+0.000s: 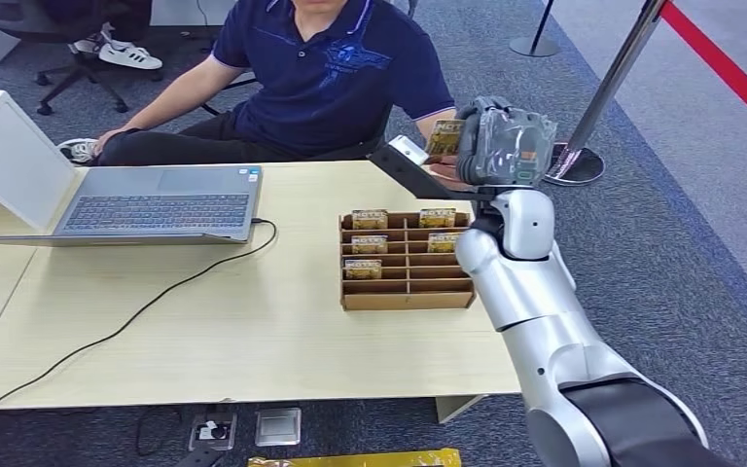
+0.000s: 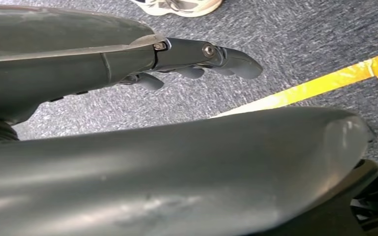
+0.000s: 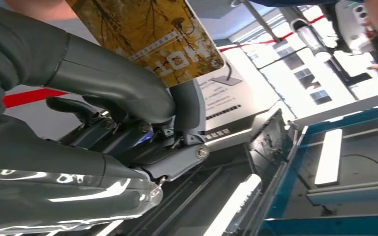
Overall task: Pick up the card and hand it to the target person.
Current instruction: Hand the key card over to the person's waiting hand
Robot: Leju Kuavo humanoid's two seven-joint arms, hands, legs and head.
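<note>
My right hand [image 1: 501, 144] is raised above the table's far edge, right in front of the seated person [image 1: 321, 73] in a dark blue polo shirt. It pinches a yellow-brown card [image 1: 444, 137] between thumb and finger; up close the card [image 3: 150, 34] shows autumn trees and printed letters. The person's hand [image 1: 447, 173] lies just under the card, partly hidden by my hand. My left hand [image 2: 197, 61] hangs over grey carpet, its fingers extended with nothing in them.
A wooden slotted tray [image 1: 407, 260] holding several more cards stands on the light table [image 1: 204, 331]. An open laptop [image 1: 156, 204] with a black cable [image 1: 146, 306] sits at the left. A barrier post base [image 1: 574, 163] stands to the right.
</note>
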